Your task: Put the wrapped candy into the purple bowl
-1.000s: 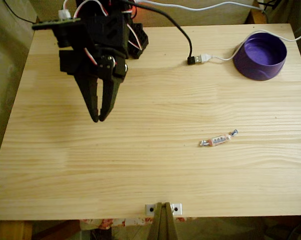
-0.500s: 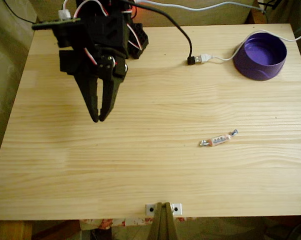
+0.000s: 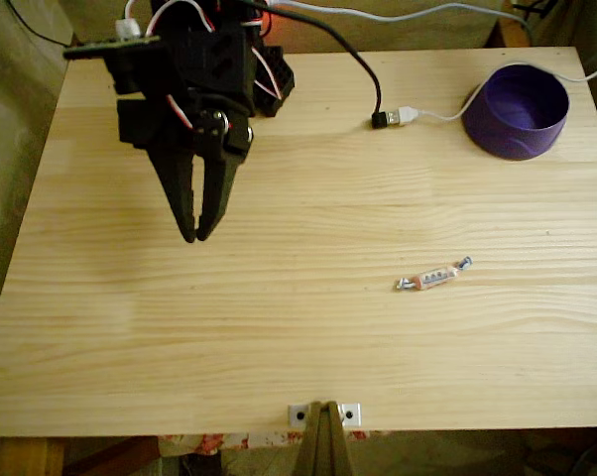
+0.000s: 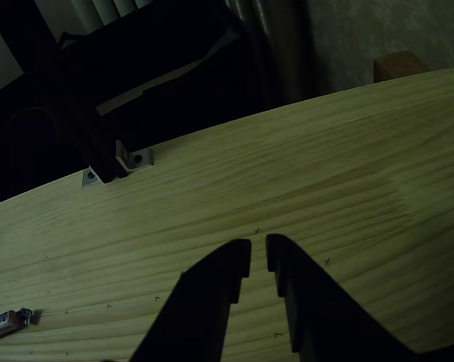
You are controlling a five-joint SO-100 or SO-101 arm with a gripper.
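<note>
Gripper (image 3: 193,238) poised above the left half of the table (image 3: 279,337) in the fixed view, tips pointing down, fingers nearly together with just a thin slit between them, holding nothing. Same narrow gap seen in the other view (image 4: 258,253), bare wood beneath.

Candy (image 3: 433,277) lay flat on the wood, right of centre in the fixed view, well apart from the gripper, long axis tilted slightly up toward the right. Caught also at the lower left edge of the other view (image 4: 5,323). Bowl (image 3: 516,111) stood at the far right corner, empty as far as could be seen, with a white plug (image 3: 408,115) and its cable close beside it.

Step in hand, judged: standing still, not yet reaching for the candy. Still to be done, and best done so: fingers spread first, wrist turned so they would close across the short width of the wrapper's middle rather than on a twisted end, then a straight descent. Later carry best kept clear of the plug and cable.
</note>
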